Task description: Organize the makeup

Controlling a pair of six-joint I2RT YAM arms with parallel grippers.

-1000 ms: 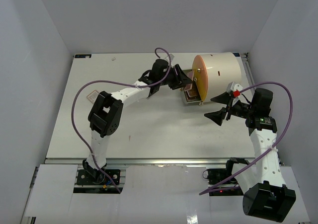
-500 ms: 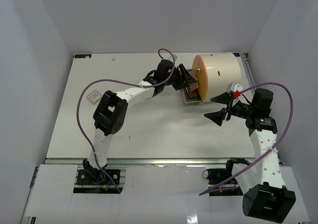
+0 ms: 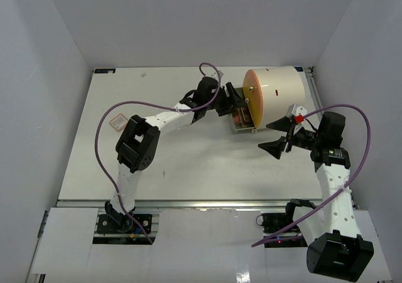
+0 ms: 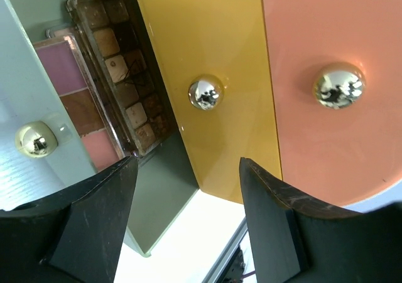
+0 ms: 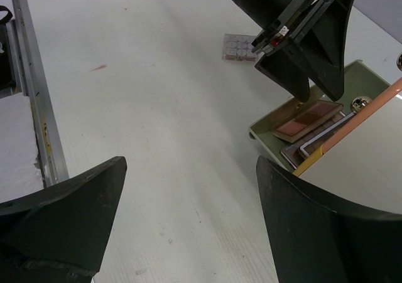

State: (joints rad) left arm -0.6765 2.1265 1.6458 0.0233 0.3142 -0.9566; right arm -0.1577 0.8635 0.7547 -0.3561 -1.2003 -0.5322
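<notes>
The makeup I can see is a brown eyeshadow palette (image 4: 125,69) and a pink palette (image 4: 78,101) lying in the pulled-out green drawer (image 4: 157,189). Both palettes (image 5: 308,120) also show in the right wrist view. My left gripper (image 3: 233,104) hovers open just above this drawer (image 3: 237,127), with nothing between its fingers (image 4: 94,226). A small grey square palette (image 5: 240,48) lies on the table behind that gripper, and a pinkish square one (image 3: 117,122) lies far to the left. My right gripper (image 3: 279,135) stands open over bare table, right of the drawer.
The large cream cylinder (image 3: 279,88) lies at the back right with its orange front (image 4: 333,32) and a yellow drawer front (image 4: 207,44), each bearing a gold knob. White walls enclose the table. A metal rail (image 5: 28,82) runs along the near edge.
My left gripper's jaws have spread wider above the open drawer, and that arm's elbow has shifted slightly right. The right arm has not moved.
</notes>
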